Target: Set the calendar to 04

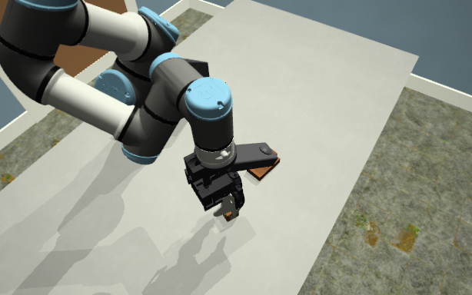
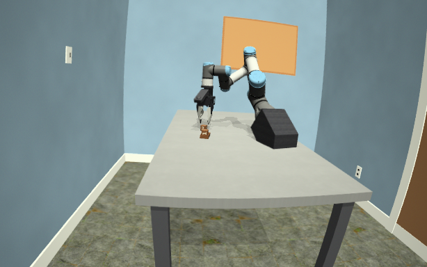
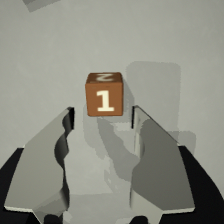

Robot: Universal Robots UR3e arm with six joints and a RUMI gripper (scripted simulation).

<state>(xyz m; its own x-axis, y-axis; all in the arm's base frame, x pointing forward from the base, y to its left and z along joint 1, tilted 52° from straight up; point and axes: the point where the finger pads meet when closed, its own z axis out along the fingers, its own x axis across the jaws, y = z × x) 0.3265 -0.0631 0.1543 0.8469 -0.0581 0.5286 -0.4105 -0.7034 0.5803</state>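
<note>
Gripper (image 1: 224, 211) (image 2: 204, 122) (image 3: 103, 108), pointing down over the table (image 1: 307, 115) (image 2: 243, 167) (image 3: 40, 65), had its two fingers partly spread, with nothing held between them. In the wrist view a brown cube (image 1: 231, 216) (image 2: 204, 127) (image 3: 104, 95) lay beyond the fingertips, in line with the space between them, a white 1 on one face and a 2 on an adjoining face. It rested on the table outside the tray (image 1: 260, 173) (image 2: 204, 137). The tray, a brown wooden one, stood near that cube and bore a second cube (image 2: 205, 132), visible in the exterior view; its digit was too small to read. Counted: one tray, two cubes, one of them in the tray, and one arm (image 1: 154, 96) (image 2: 256, 88). A camera-like black bracket (image 1: 254, 155) (image 2: 202, 95) on the wrist hid part of the tray from above. An angular black block (image 2: 278, 130) supported the arm, well apart from the cubes. Behind, an orange panel (image 2: 264, 38) hung on the blue wall (image 2: 167, 42).
</note>
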